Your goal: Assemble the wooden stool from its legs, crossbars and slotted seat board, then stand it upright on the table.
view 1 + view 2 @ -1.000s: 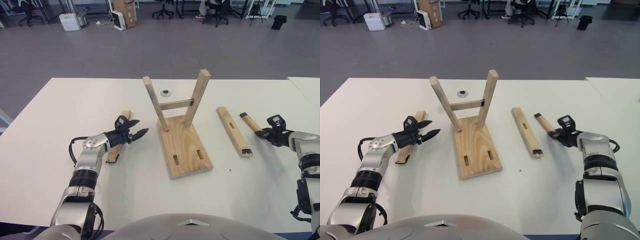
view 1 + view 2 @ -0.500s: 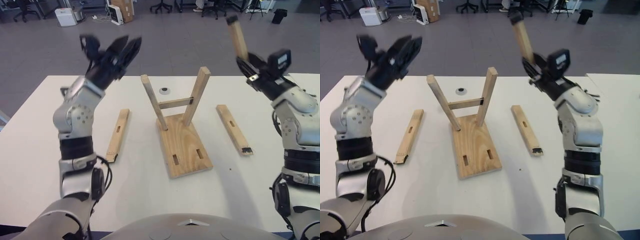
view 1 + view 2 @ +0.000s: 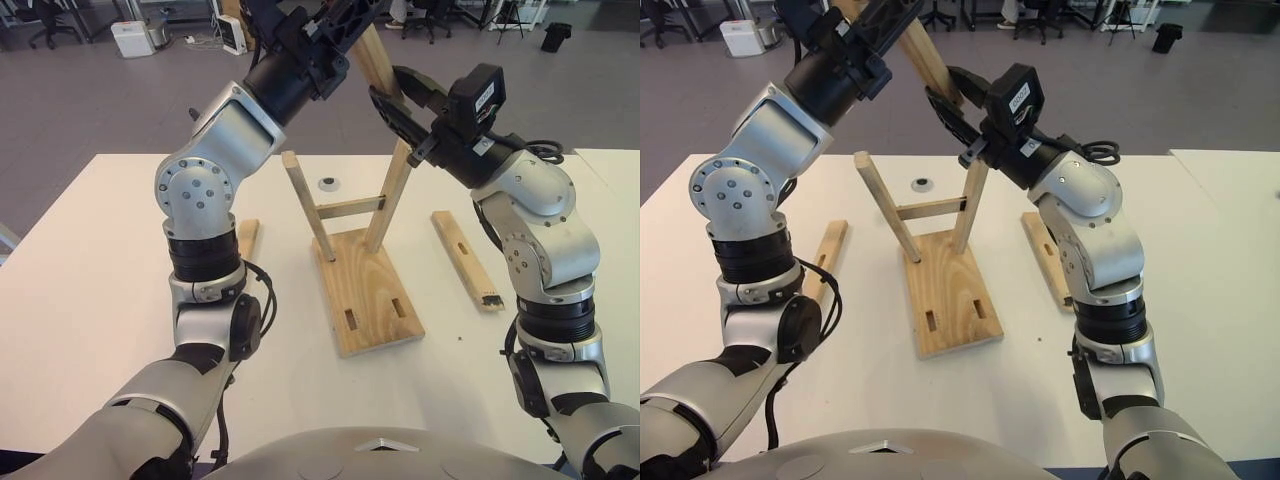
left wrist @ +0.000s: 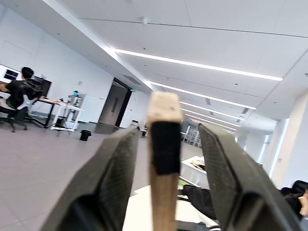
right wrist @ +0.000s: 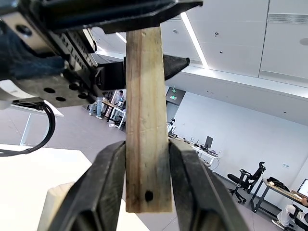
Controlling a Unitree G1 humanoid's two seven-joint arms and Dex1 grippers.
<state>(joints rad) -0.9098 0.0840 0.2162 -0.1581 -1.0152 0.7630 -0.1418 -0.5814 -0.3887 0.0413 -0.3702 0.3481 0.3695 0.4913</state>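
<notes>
A short wooden crossbar (image 3: 371, 58) with a black-marked end is held high over the stool parts. My right gripper (image 3: 398, 92) is shut on its lower part, fingers (image 5: 111, 192) pressed against both sides. My left gripper (image 3: 345, 22) is open and straddles the bar's upper end (image 4: 165, 144), with a gap on each side. Below on the table lies the slotted seat board (image 3: 372, 300). Two legs (image 3: 308, 205) (image 3: 393, 195) stand in it, joined by a crossbar (image 3: 352, 208).
A loose slotted leg (image 3: 466, 260) lies on the table right of the seat board. Another leg (image 3: 243, 240) lies to its left, partly behind my left arm. A small round object (image 3: 330, 184) sits behind the stool. Office chairs and boxes stand on the floor beyond the table.
Both arms rose from the table. My right gripper lifted the crossbar and swung it toward the centre. My left gripper swung up and came around the bar's upper end.
</notes>
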